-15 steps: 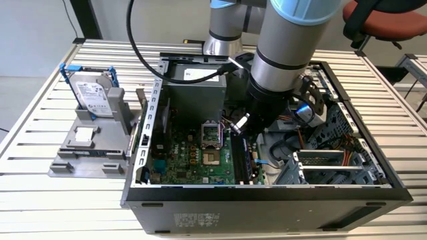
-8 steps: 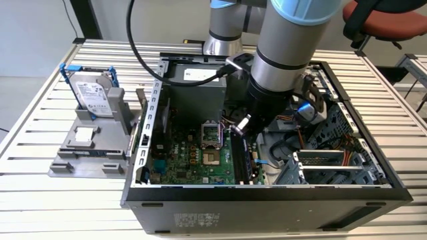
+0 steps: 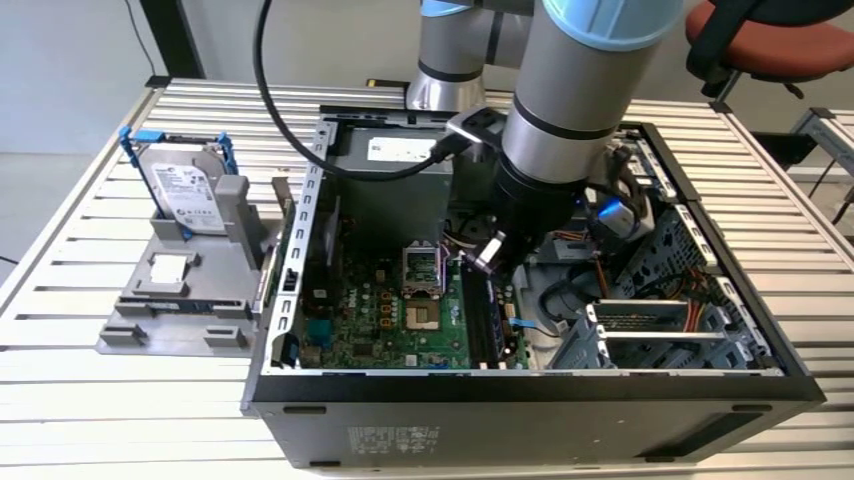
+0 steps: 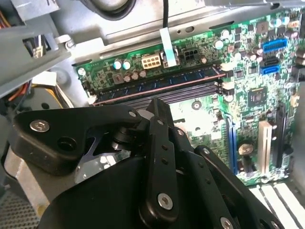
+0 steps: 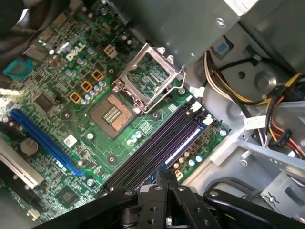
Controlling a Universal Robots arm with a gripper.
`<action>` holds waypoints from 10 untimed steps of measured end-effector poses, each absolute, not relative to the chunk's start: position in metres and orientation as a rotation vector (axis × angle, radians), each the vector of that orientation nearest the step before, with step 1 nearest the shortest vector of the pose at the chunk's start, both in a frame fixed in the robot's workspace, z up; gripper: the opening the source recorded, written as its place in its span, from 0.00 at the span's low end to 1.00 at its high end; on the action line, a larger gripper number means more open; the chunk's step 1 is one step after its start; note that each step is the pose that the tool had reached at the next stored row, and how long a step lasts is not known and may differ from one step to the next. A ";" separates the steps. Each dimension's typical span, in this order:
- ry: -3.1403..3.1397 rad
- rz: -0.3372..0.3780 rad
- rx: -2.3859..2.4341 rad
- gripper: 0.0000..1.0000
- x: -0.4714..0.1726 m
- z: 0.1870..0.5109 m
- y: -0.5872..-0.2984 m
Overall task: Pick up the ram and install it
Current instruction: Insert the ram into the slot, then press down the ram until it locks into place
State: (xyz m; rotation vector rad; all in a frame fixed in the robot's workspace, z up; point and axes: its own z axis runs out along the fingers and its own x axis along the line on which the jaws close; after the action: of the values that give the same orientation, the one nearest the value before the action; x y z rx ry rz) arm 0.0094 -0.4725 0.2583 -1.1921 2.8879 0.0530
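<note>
Slatted metal table carries the open computer case; arm reaches down inside, hemmed by the drive cage at 3 o'clock and the case wall at 9. Gripper fingers pressed together, grasping nothing, just above the slots. Ram, dark blue-green strip with black chips, sits seated in the outermost slot, beside the empty black slots.

We see a hard drive upright in a grey stand near the table's edge, beside 1 open computer case.
</note>
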 end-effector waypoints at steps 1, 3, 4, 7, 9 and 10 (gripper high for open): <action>2.879 0.053 -1.215 0.00 0.009 0.258 -0.472; 2.860 0.053 -1.261 0.00 0.009 0.258 -0.472; 2.849 0.054 -1.284 0.00 0.009 0.258 -0.472; 2.827 0.056 -1.334 0.00 0.009 0.258 -0.472; 2.813 0.059 -1.361 0.00 0.009 0.258 -0.472; 2.806 0.060 -1.376 0.00 0.009 0.258 -0.472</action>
State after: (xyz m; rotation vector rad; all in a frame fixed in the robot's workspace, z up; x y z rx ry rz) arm 0.0094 -0.4720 0.2583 -1.3755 2.8056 0.0601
